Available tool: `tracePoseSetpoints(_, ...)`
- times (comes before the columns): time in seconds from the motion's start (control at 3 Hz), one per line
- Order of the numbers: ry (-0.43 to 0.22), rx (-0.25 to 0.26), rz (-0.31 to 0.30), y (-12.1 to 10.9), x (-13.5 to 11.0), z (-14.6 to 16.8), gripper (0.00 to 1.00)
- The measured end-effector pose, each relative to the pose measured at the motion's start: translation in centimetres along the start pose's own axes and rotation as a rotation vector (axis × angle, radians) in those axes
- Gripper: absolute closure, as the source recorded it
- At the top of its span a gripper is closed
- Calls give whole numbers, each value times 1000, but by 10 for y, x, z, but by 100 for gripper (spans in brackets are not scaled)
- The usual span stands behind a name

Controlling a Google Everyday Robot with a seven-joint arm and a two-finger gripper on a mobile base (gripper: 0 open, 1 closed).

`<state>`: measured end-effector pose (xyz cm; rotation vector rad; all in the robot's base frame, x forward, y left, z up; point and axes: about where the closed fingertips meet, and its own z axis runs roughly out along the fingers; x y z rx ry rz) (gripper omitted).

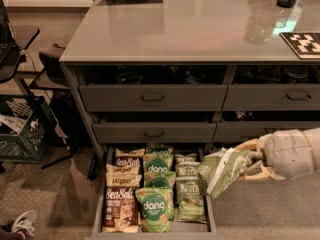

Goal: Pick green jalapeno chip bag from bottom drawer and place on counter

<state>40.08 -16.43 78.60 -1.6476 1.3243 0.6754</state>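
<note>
The gripper (249,160) clamps the green jalapeno chip bag (222,173). Both hang just right of the open bottom drawer (98,211).

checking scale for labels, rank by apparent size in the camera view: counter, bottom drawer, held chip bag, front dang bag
1. counter
2. bottom drawer
3. green jalapeno chip bag, held by the end effector right of the drawer, and front dang bag: similar size; the held bag may be nearer the camera, so unranked.

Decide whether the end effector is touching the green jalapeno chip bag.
Touching. The camera view shows the end effector at right, clamped on the green jalapeno chip bag and holding it over the bottom drawer's right edge.
</note>
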Motion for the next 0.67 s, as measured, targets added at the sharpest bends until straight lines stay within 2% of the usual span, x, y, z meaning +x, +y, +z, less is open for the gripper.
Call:
tracePoseSetpoints(0.33, -36, 7, -212, -1, -97, -16, 100)
tracePoseSetpoints(0.67, -40, 0, -226, -2, -103, -12, 100)
